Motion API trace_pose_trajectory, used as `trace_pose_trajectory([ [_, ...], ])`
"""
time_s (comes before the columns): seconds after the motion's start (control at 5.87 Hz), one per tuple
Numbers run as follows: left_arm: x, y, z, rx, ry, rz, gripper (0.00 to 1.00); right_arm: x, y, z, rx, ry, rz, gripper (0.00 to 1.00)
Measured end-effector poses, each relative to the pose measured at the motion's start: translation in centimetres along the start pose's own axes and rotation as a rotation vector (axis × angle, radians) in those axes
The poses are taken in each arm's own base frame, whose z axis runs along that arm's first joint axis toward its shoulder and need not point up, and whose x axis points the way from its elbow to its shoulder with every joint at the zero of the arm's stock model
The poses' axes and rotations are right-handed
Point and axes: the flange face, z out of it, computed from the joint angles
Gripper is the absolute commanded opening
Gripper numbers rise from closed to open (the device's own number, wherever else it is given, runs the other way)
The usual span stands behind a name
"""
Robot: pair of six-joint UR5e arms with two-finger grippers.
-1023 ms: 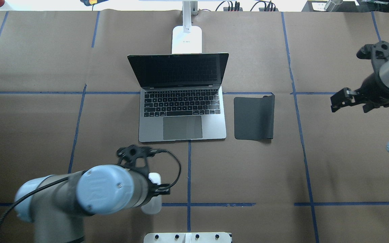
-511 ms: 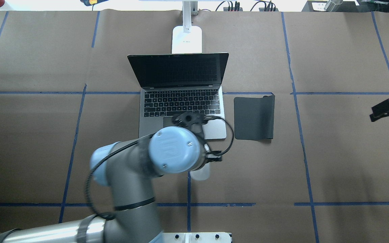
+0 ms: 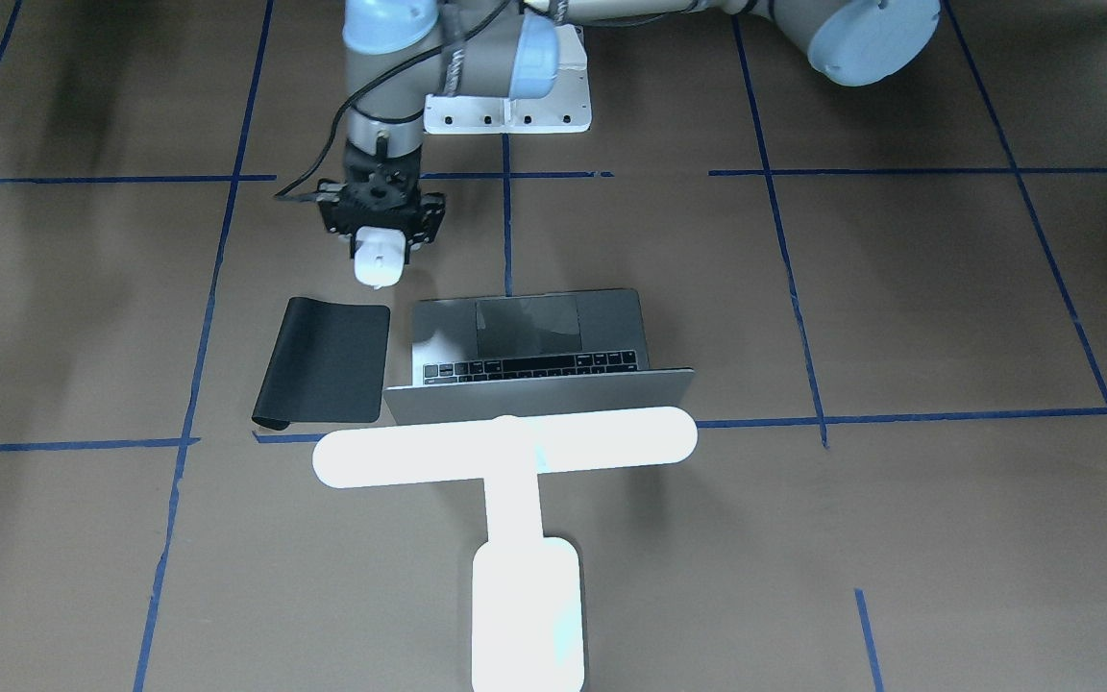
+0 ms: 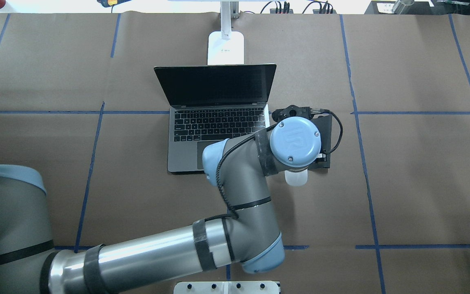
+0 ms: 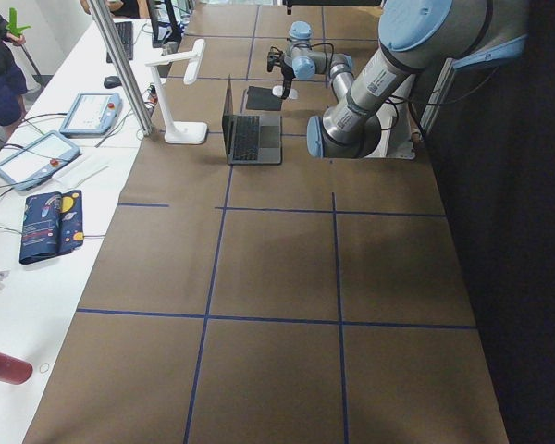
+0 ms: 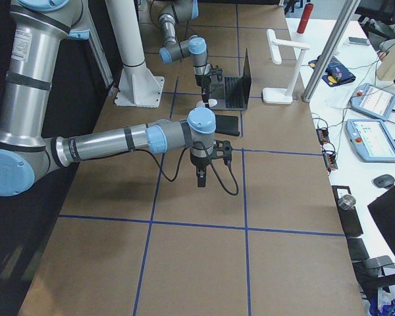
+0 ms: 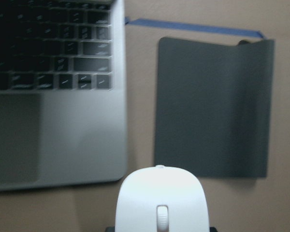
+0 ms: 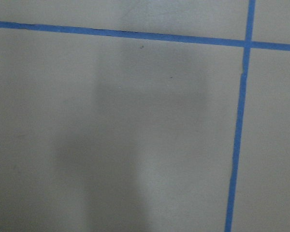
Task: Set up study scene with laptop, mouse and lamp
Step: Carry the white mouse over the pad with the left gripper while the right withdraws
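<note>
The open silver-grey laptop (image 4: 218, 122) sits mid-table, its dark screen facing the robot. The glowing white T-shaped lamp (image 3: 505, 447) stands behind it, with its base (image 4: 225, 47) at the far edge. My left gripper (image 3: 380, 240) is shut on the white mouse (image 3: 380, 261) and holds it above the table at the near edge of the black mat (image 3: 328, 360). The left wrist view shows the mouse (image 7: 162, 200) just short of the mat (image 7: 212, 106). My right gripper (image 6: 201, 174) shows clearly only in the exterior right view, pointing down over bare paper. I cannot tell whether it is open or shut.
The table is covered in brown paper with a blue tape grid. The white bolted pedestal (image 4: 227, 287) is at the near edge. A side bench with tablets and cables (image 5: 83, 116) runs along the far side of the table, behind the lamp.
My left arm has carried the mouse from the near left across the laptop's front to the mat's near edge. The right arm has drawn back out of the overhead view.
</note>
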Motion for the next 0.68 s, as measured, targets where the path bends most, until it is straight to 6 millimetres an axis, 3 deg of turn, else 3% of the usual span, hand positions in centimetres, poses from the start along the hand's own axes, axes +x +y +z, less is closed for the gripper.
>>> trace_pose_trajectory([
  [0.17,0.6,-1.4,1.6,0.016,0.02,-0.003,0.08,3.7,0.6,0.5,-0.005,-0.017,-0.017,1.0],
  [0.34,0.8,-2.4,3.3,0.029,0.031,-0.005,0.08,5.9,1.0,0.6,-0.002,-0.025,-0.026,1.0],
  [0.68,1.7,-3.8,5.3,0.047,0.038,-0.004,0.08,7.0,1.2,0.5,0.003,-0.026,-0.023,1.0],
])
